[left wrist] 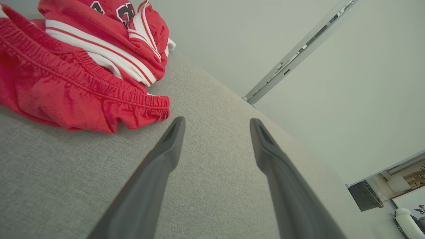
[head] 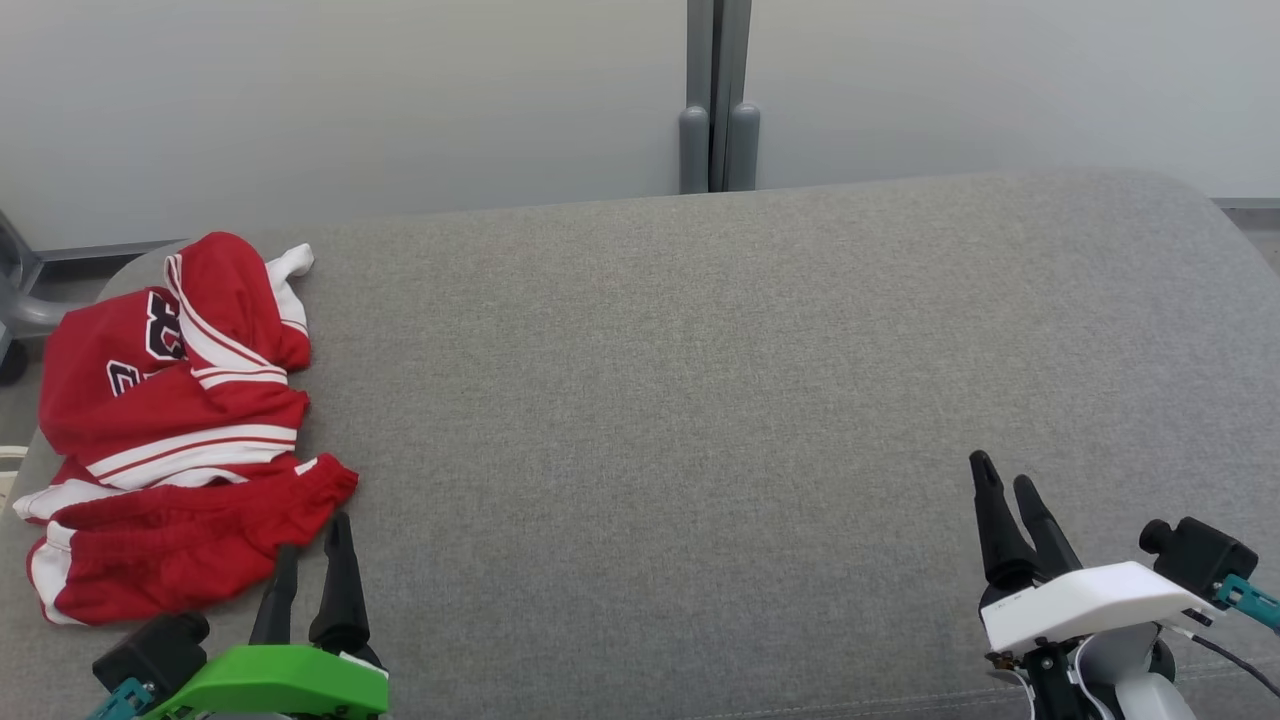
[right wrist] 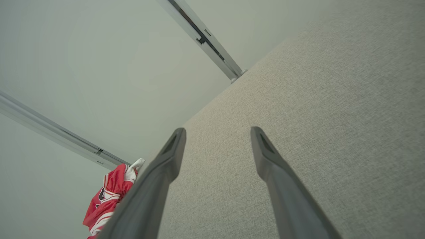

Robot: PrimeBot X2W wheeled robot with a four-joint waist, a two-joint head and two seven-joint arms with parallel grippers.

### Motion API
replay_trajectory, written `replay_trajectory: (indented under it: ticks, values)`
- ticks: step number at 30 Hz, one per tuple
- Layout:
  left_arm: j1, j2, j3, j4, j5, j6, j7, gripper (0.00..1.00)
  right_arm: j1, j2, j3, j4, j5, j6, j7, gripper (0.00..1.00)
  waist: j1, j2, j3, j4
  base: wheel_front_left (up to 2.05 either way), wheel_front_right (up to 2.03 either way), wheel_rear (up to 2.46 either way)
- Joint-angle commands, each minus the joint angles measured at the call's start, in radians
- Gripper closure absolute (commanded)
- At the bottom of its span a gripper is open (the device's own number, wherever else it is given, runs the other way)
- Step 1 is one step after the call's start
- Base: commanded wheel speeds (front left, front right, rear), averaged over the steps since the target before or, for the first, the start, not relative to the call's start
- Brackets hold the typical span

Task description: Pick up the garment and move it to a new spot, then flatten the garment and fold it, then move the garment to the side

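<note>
The garment (head: 180,430) is a red sports piece with white stripes and dark lettering, lying crumpled at the far left of the grey padded surface (head: 700,400). My left gripper (head: 312,540) sits just in front of its near edge, open and empty. In the left wrist view the garment's (left wrist: 83,66) elastic hem lies just left of my left gripper (left wrist: 215,124), not touching it. My right gripper (head: 1005,478) rests open at the lower right, far from the cloth. In the right wrist view my right gripper (right wrist: 217,132) points over bare fabric, the garment (right wrist: 108,196) small at lower left.
A pale wall with a grey vertical post (head: 718,100) stands behind the surface. A grey metal frame (head: 20,300) shows beyond the left edge. The surface's far edge (head: 760,190) curves down at both ends.
</note>
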Motion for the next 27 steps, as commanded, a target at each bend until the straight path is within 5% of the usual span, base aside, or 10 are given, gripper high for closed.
replay_trajectory:
  ticks: [1, 27]
  values:
    - [0.0, 0.014, -0.001, -0.012, 0.025, 0.005, -0.007, 0.0, 0.0, -0.006, 0.006, -0.016, -0.024, 0.0, -0.008, 0.0, 0.0, 0.0, -0.001, 0.0, 0.0, 0.0, 0.0]
    - [0.059, 0.064, -0.044, -0.008, 0.325, 0.048, -0.07, 0.0, 0.005, -0.008, 0.097, 0.03, -0.326, 0.0, -0.09, 0.0, 0.0, 0.0, -0.025, 0.001, 0.0, 0.0, 0.0]
